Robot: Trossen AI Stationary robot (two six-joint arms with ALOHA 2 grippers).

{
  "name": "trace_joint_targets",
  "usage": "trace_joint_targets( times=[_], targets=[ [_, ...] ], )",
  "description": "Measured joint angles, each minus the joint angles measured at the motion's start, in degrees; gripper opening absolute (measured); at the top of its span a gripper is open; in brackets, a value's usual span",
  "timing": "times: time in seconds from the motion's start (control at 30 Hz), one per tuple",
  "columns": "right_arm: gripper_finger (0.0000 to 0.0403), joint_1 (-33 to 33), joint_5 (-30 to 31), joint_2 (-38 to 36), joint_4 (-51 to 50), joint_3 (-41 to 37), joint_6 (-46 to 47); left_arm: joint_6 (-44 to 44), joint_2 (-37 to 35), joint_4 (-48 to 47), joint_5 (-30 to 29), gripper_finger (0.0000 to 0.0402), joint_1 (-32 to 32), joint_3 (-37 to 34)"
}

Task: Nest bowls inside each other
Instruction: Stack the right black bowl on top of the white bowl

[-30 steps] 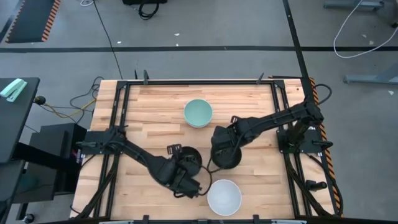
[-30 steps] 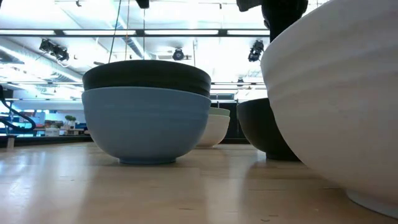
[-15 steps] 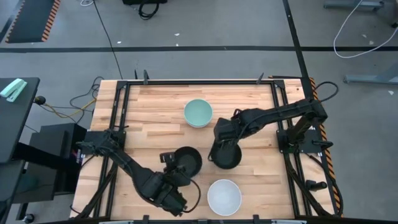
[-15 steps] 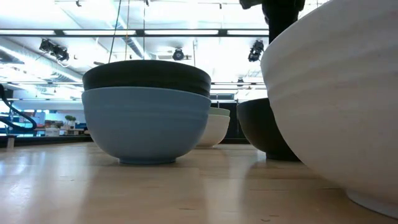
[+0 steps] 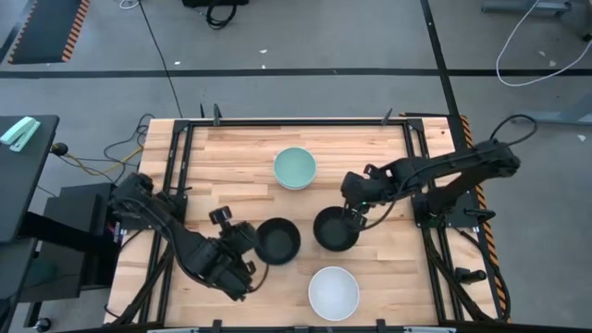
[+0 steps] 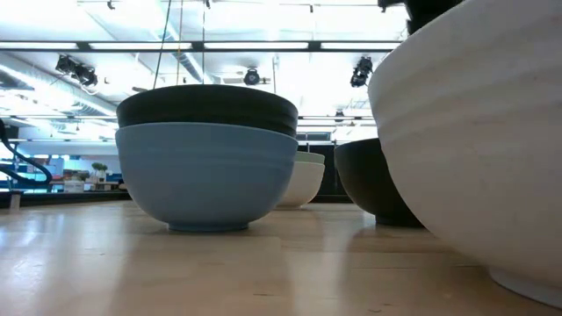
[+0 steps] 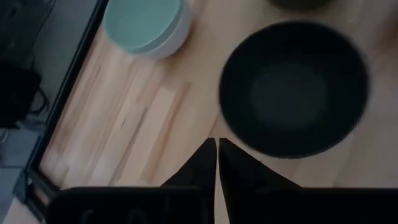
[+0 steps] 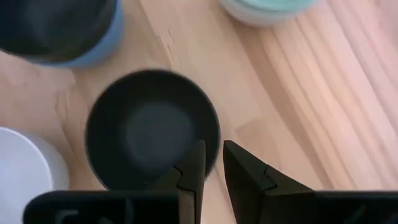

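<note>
Left gripper point(image 7: 216, 144), fingers together, sits left of black-in-blue bowl stack point(image 5: 277, 240); right gripper point(image 8: 212, 163), slightly apart, over lone black bowl point(image 5: 335, 229).

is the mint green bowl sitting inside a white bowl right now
Yes, the left wrist view shows the mint green bowl nested in a white bowl, whose rim shows around it.

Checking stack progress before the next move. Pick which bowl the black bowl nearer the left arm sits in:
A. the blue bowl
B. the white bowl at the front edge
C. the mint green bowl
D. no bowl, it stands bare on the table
A: in the low view the black bowl rests inside the blue bowl, its dark rim showing above the blue wall; the mint green bowl stands apart, farther back.
</note>
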Motion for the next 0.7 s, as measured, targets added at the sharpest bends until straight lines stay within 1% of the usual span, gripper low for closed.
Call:
trace_joint_targets(
  times=[0.17,0.33,0.47,0.7],
  targets=[
    [0.0067,0.0,-0.2,-4.1,0.3,-6.3,4.2,-5.7,-4.0,1.0,-0.9,0.0016,0.4,-8.4],
    [0.0068,0.0,-1.2,-5.1,2.2,-10.7,6.2,-8.2,-7.6,6.6,-0.8,0.0015,0.7,-18.5],
    [0.0068,0.0,-2.0,-4.7,5.8,-12.1,5.2,-8.5,-10.1,11.7,-0.7,0.0021,1.0,-25.0],
    [0.0068,-1.0,-2.9,-4.7,8.0,-13.4,4.5,-9.1,-15.6,18.9,-1.0,0.0020,1.0,-34.9]
  ],
)
